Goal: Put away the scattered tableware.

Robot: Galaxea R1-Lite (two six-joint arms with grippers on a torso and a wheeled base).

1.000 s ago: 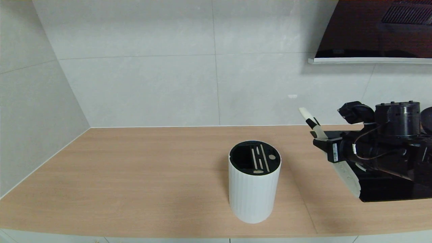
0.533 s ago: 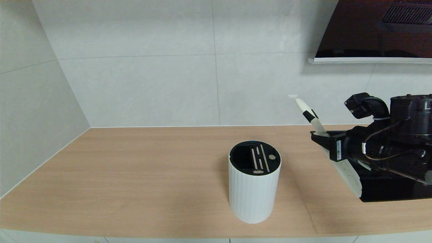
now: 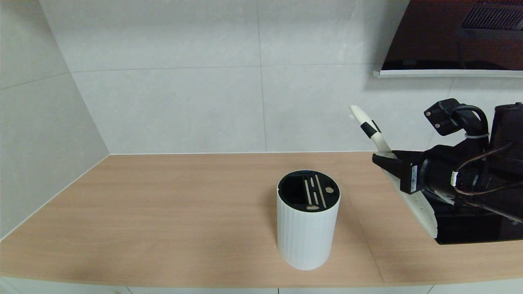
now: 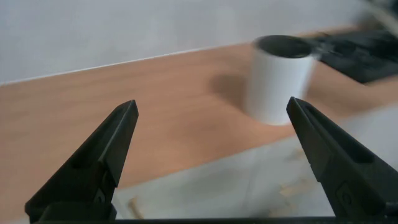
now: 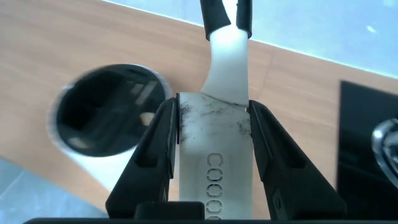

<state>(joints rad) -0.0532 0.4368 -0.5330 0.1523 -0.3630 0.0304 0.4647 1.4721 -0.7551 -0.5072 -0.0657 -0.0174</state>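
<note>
Since a second ago we have raised our right claw (image 3: 384, 160), clamped on the white knife (image 3: 378, 139), clear above the worktop (image 3: 184, 204), leaving the slotted holder (image 3: 307, 232) low to its left as the likely target, while our left claw (image 4: 211, 107) stands spread apart.

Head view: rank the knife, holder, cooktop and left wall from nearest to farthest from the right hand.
1. The knife, gripped in the right hand itself.
2. The cooktop, close beneath the hand, on the right.
3. The holder, farther left, in the middle.
4. The left wall, at the far left.
</note>
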